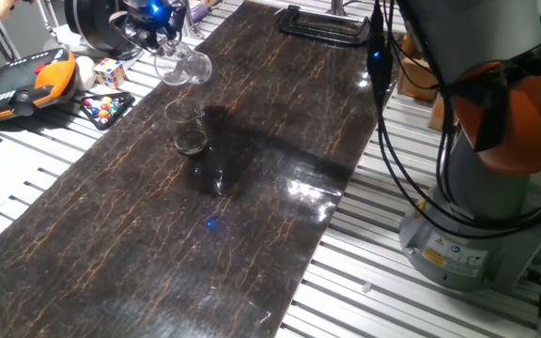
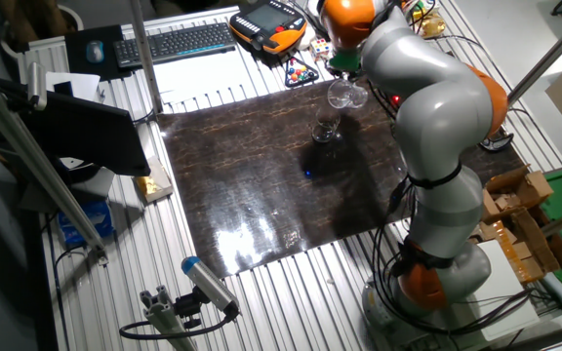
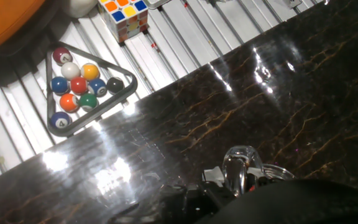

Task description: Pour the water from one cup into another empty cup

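Two clear cups sit close together over the dark marbled surface (image 1: 252,188). The tool (image 1: 162,36) has its fingers closed around the taller tumbler (image 1: 184,66), which it holds in the air, tipped well over on its side, mouth angled down toward the shorter cup (image 1: 188,131). That shorter cup stands upright on the surface just below and slightly nearer. I cannot make out any water in either cup. To the left, on the ribbed metal beside the marbled sheet, lie a triangle of billiard balls (image 3: 79,87) and a Rubik's cube (image 3: 125,14), with an orange-and-black teach pendant (image 1: 22,83) further left. A keyboard (image 2: 176,42) sits beyond. Nothing stands between the two cups.
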Robot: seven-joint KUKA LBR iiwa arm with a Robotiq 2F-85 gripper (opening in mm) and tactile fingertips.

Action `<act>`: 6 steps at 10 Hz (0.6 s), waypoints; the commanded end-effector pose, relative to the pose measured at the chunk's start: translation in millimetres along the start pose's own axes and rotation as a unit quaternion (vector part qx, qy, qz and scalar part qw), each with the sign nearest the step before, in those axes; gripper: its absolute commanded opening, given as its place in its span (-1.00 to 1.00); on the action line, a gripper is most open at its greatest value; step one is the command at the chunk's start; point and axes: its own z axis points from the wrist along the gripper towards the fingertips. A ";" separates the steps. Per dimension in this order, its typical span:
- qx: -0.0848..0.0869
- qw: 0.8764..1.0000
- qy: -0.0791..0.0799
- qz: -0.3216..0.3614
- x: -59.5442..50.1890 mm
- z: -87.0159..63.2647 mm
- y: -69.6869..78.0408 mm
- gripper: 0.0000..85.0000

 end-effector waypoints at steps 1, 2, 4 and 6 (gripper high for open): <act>0.002 1.000 -0.001 0.001 0.3 0.7 -0.5 -0.98; 0.004 1.000 -0.002 -0.001 0.2 2.0 -2.1 -0.98; 0.010 1.000 -0.010 -0.009 -0.7 5.9 -6.3 -0.98; 0.020 1.000 -0.020 -0.011 -0.1 8.7 -8.6 -0.98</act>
